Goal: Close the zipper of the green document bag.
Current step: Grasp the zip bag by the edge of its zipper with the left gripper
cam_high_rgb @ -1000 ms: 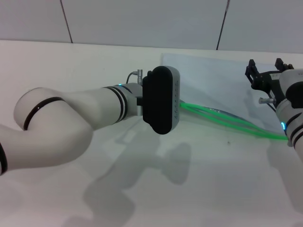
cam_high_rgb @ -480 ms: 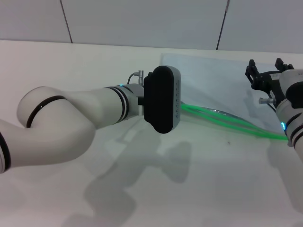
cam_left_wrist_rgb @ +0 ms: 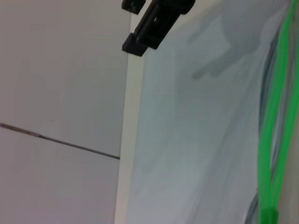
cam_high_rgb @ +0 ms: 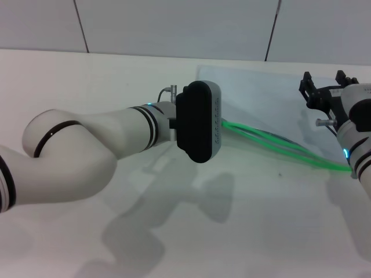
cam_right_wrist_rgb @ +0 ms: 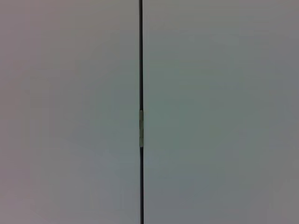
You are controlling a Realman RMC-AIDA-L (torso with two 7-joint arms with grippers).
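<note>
- Desk (cam_high_rgb: 87, 75): white and broad, carrying the whole work, with a grey panelled wall behind.
- Left arm (cam_high_rgb: 116, 136): stretched low across the desk toward the left end of the bag. Black wrist housing (cam_high_rgb: 198, 121) in front of the left gripper, so not possible to tell if clenched or released.
- Green document bag (cam_high_rgb: 261, 92): lying flat on the far right part of the desk, pale blue-grey, with its green edge toward the robot.
- Right gripper (cam_high_rgb: 323, 78): raised above the right end of the bag, jaws released and holding nothing, aimed at the wall.
- Zipper (cam_high_rgb: 278, 147): two green strands running apart from beside the left wrist to the right end of the bag, so clearly not closed.
- Solid green piece (cam_left_wrist_rgb: 270, 217) where the strands meet in the left wrist view: probably the slider, very near this arm.
- Step in hand, as a judgement: getting hold of the slider at the left end; closing hardly begun.
- Next move: firm pinch on the slider, then a straight pull along the strands to the right, preferably with the bag held down.
- No brand, label or readable writing anywhere.
</note>
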